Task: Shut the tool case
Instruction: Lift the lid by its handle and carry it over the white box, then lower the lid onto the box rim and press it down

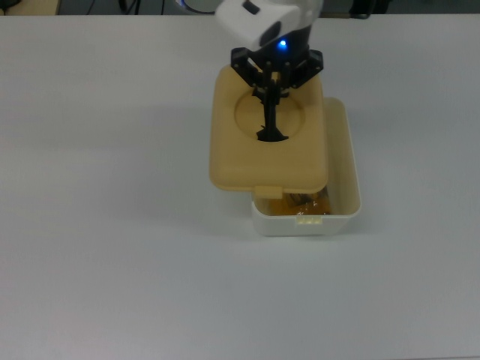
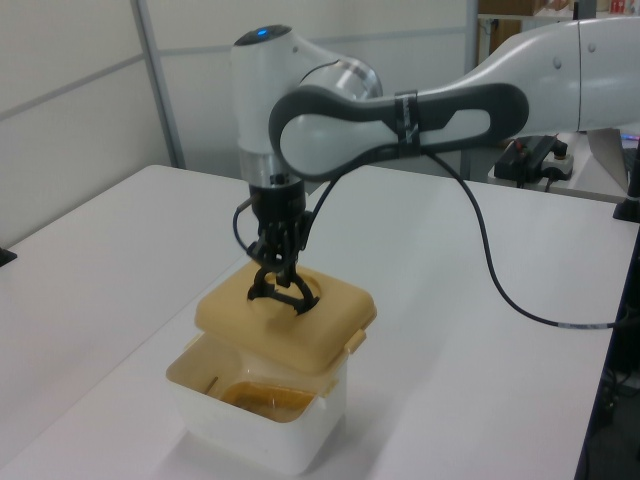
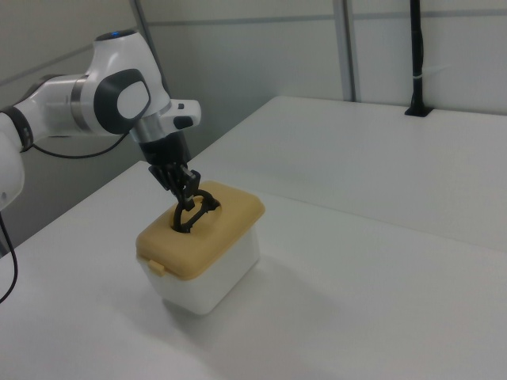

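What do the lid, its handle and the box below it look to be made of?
Lid: tan moulded plastic, matte, judging by its rounded corners and one-piece latch tab. Handle: black, thin and arched, probably plastic, though metal cannot be ruled out. Box: white, slightly translucent plastic with a smooth, faintly glossy wall. The end effector grips the handle.
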